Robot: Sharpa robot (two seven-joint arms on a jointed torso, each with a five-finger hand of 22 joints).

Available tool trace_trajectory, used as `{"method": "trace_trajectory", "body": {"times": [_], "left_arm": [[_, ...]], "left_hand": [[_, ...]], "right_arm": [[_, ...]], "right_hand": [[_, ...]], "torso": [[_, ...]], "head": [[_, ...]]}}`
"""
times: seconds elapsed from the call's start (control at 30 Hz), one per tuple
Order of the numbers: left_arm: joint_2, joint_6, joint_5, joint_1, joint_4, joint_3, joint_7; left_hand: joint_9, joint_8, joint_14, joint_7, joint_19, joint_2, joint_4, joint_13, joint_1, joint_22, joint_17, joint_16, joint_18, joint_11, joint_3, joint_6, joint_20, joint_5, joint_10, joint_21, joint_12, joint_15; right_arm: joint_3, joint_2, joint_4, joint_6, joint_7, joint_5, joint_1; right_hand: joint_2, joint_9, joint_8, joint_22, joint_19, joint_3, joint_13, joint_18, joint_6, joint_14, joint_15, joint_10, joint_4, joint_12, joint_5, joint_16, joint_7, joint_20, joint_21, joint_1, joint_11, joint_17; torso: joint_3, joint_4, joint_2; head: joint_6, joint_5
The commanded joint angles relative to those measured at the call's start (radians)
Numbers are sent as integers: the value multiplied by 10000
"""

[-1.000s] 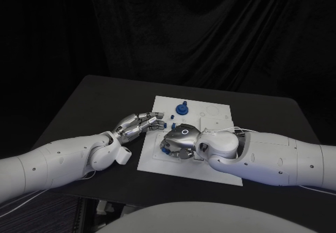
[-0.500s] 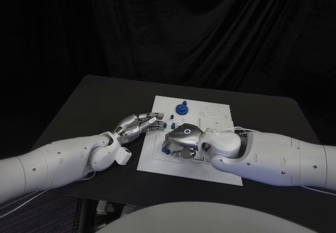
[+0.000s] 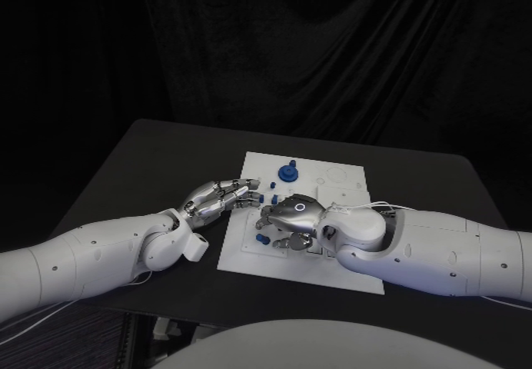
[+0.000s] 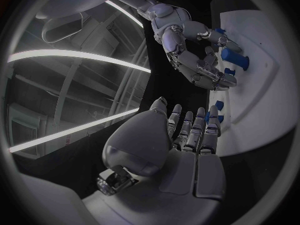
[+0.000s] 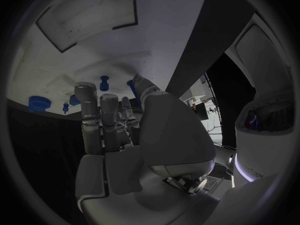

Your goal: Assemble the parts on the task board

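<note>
The task board is laid mid-table, with blue parts stood on it. The left hand is kept at its edge, fingers together, nothing held. The right hand is curled over the board; whether anything's pinched can't be told.

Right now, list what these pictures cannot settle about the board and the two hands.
- Head view: the right hand covers the middle of the white board; whatever lies under its palm is hidden.
- Right wrist view: the hand's own fingers hide part of the blue pieces; whether they hold one is unclear.
</note>
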Motion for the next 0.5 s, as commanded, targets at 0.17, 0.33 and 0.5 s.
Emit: {"method": "trace_trajectory", "body": {"times": [0.17,0.33,0.5], "left_arm": [[12,94,68,-26,2,10,327],[22,80,68,-27,-6,10,329],[15,74,68,-28,-10,10,326]], "left_hand": [[9,44,-67,24,-110,15,23,-14,-128,-14,-10,54,-105,88,60,81,2,-27,13,26,-48,9],[9,44,-67,24,-110,15,23,-14,-128,-14,-10,54,-105,88,60,81,2,-27,13,26,-48,9],[9,44,-67,24,-110,15,23,-14,-128,-14,-10,54,-105,88,60,81,2,-27,13,26,-48,9]], "right_arm": [[74,-23,181,-677,141,430,11],[97,1,349,-543,224,701,54],[103,35,496,-407,329,1022,65]], "right_hand": [[-50,25,-11,695,-105,-208,119,189,-386,-170,82,-262,413,531,-119,-7,230,60,-180,320,26,-213],[45,130,73,702,-84,-255,284,195,-352,-187,109,-19,542,1126,-157,73,393,95,-167,427,-36,-268],[67,247,196,704,-74,-301,346,199,-196,-194,95,-30,583,1379,-171,116,401,90,-164,439,-57,-298]], "torso": [[-13,23,7],[-15,28,1],[-25,43,-12]], "head": [[-1,-40],[-1,-15],[-1,-14]]}}
